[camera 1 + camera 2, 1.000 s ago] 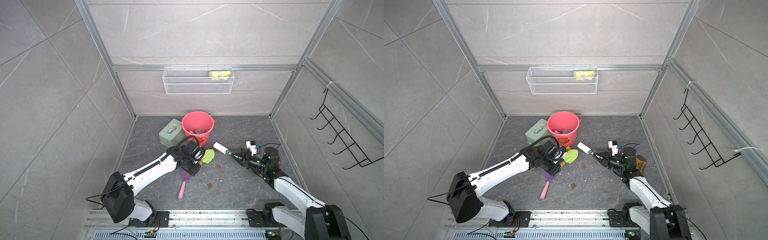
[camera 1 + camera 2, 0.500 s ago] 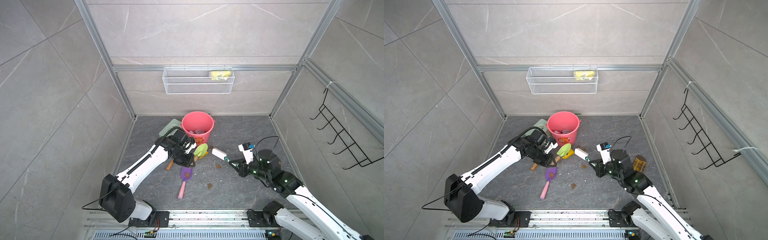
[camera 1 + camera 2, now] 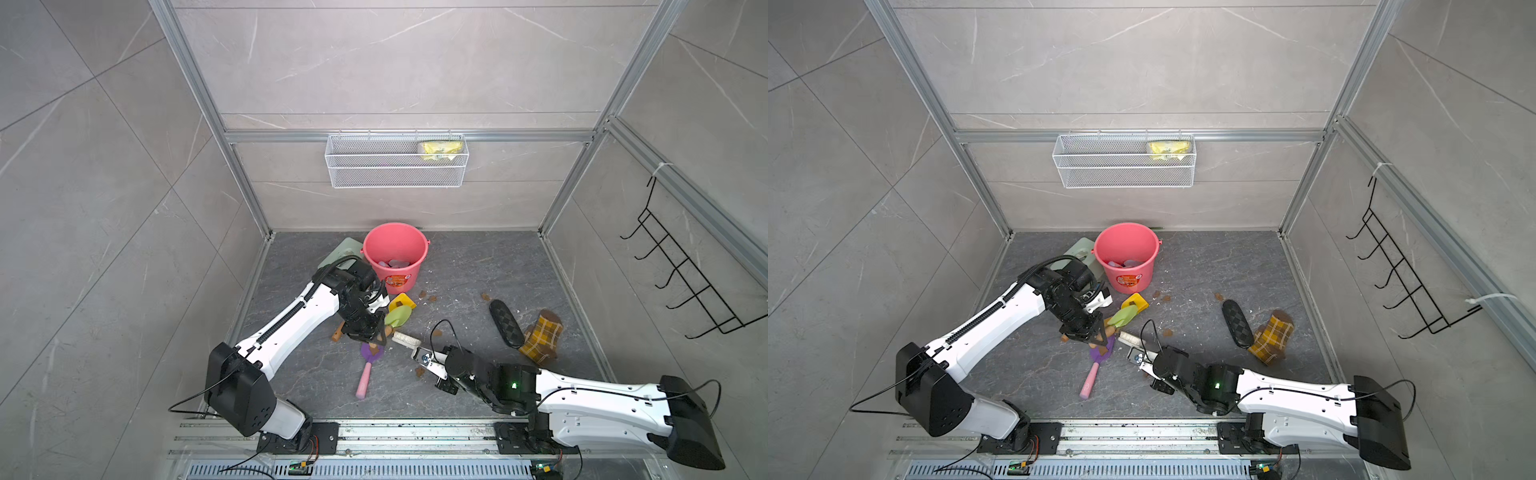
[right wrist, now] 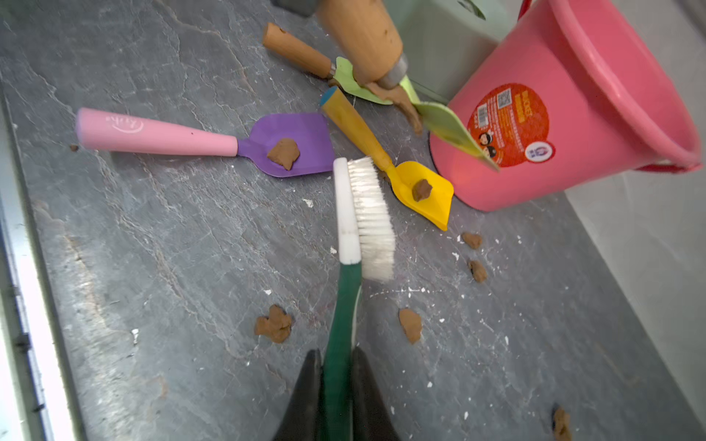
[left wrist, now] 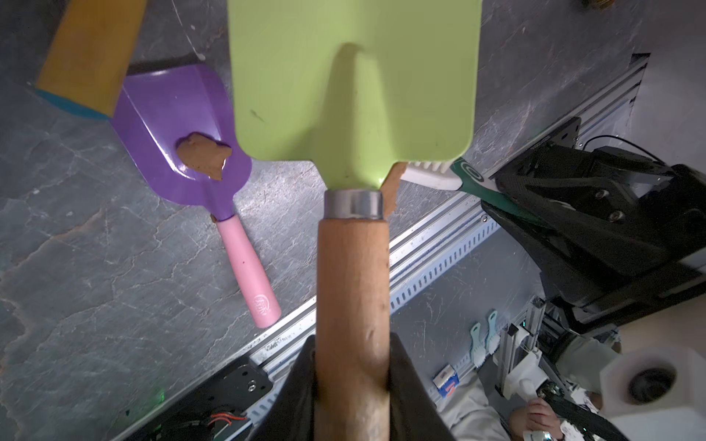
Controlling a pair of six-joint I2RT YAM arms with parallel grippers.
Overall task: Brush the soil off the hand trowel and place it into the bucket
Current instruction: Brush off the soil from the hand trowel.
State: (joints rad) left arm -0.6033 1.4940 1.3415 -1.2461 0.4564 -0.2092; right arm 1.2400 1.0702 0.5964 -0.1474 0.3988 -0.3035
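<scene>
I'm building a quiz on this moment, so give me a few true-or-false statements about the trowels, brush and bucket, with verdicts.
1. The left gripper is shut on the green trowel's wooden handle. True.
2. The right gripper is empty. False: it is shut on the brush's green handle.
3. The purple trowel has a soil lump on its blade. True.
4. The bucket lies tipped on its side. False: it stands upright.
</scene>
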